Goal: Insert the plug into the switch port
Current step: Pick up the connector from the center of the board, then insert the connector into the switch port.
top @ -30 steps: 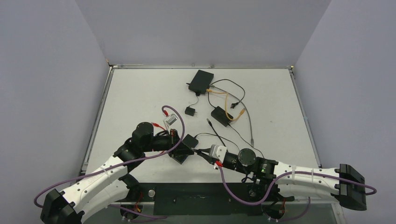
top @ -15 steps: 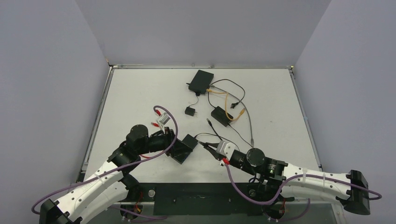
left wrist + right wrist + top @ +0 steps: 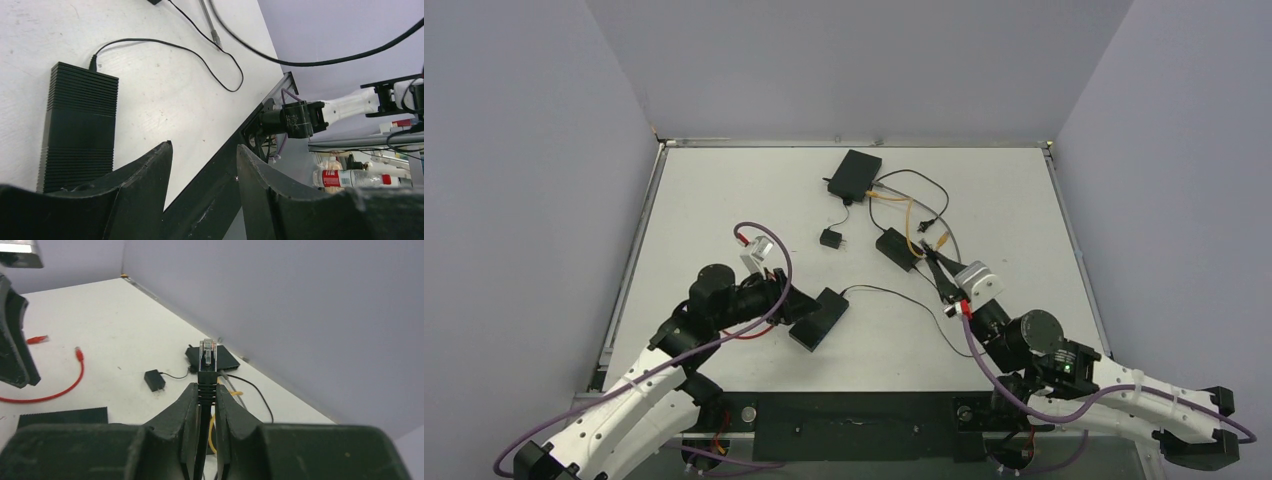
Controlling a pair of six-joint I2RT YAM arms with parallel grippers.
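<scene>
The left gripper (image 3: 202, 150) is close to the near edge of the smooth white table (image 3: 724, 200). Its two dark curved fingers (image 3: 145, 170) stand apart, and nothing is between them. Just beside it, a long black box with thin ridges (image 3: 80, 120) lies flat. A thin black cord (image 3: 165, 45) is stuck into the far end of this box and curls away across the table.

A bit further in, on the right side, the right gripper (image 3: 206, 390) is squeezed tight on a cable end. Its fingers pinch the black rubber sleeve (image 3: 207, 380). The small clear plastic plug (image 3: 208, 351) pokes out past the fingertips and is held up off the table.

Just beside this gripper lies a small flat black box (image 3: 894, 247) with a yellow cable (image 3: 912, 222) looping over it. To the left of that sits a tiny black square block (image 3: 830, 238) on a thin cord.

Furthest back is the flat black switch box (image 3: 854, 172), lying slanted on the table. The plug is well apart from it and is not in a port. Smooth pale purple walls (image 3: 844, 60) stand round the table
</scene>
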